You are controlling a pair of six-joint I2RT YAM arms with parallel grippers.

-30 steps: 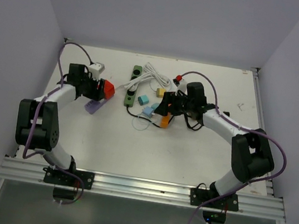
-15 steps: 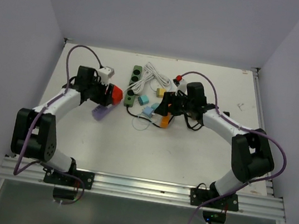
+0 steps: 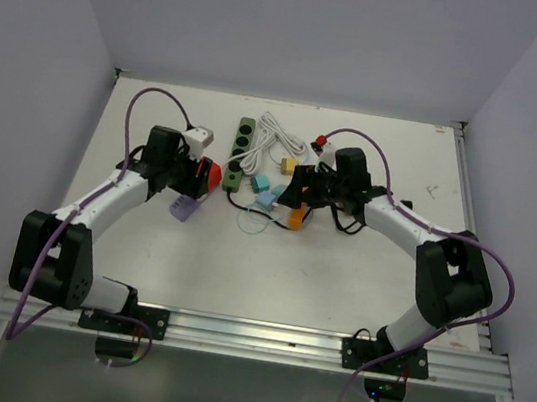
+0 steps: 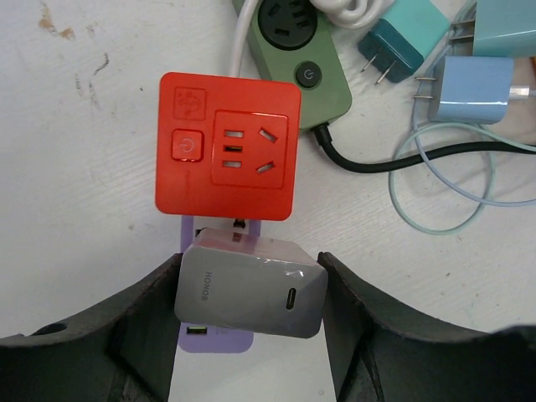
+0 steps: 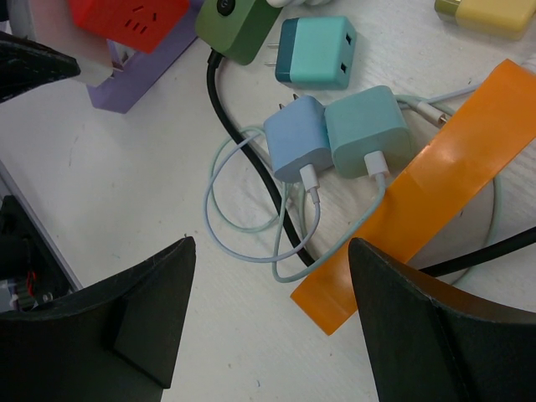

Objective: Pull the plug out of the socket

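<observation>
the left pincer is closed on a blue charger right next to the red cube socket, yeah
Not quite. The left pincer is closed on a grey charger, not a blue one. The left wrist view shows this, with the grey charger right next to the red cube socket.

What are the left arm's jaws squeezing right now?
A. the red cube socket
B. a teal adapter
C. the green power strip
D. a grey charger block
D. In the left wrist view the grey charger block sits pinched between the two dark jaws, while the red cube socket lies beyond them, outside the grip.
</observation>
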